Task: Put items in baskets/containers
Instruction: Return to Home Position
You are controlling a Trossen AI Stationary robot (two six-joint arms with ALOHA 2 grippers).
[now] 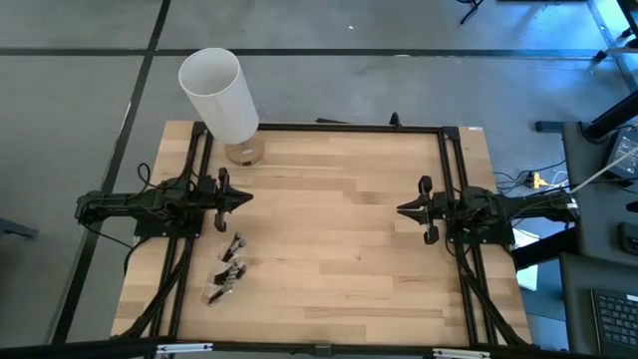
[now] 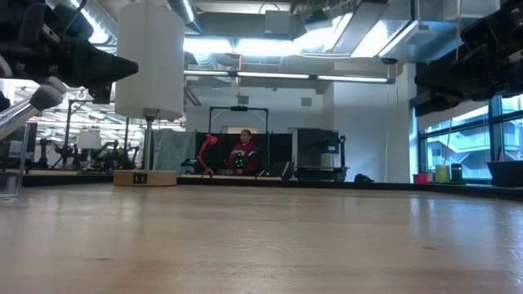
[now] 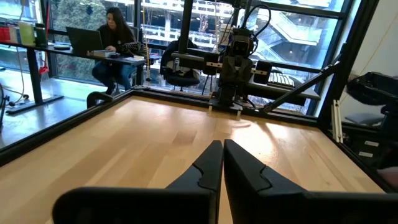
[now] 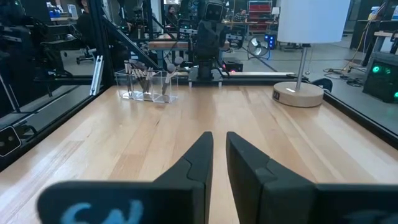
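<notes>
Standing beside the pale wooden surface (image 1: 329, 239), I see both dark arms drawn back to opposite edges, facing each other. The left end effector (image 1: 242, 197) hangs above the wood with its fingers pressed together, only a sliver between them. The right end effector (image 1: 404, 209) hangs across from it, holding nothing, its fingers slightly apart so that a narrow strip of wood shows between them.

The small clear plastic organizer (image 1: 227, 271) stands near the left arm, toward the front edge. The thin dark makeup brushes (image 4: 144, 73) stand upright inside it with their tips poking above the rim. A tall white cylindrical lamp (image 1: 219, 92) stands at the far left corner, just behind the left end effector.

The loading looks finished, or nearly so. The risk I judge from here is on the left. The organizer looks light and top-heavy, so a low swing of that arm could clip the protruding brushes and tip it over.
</notes>
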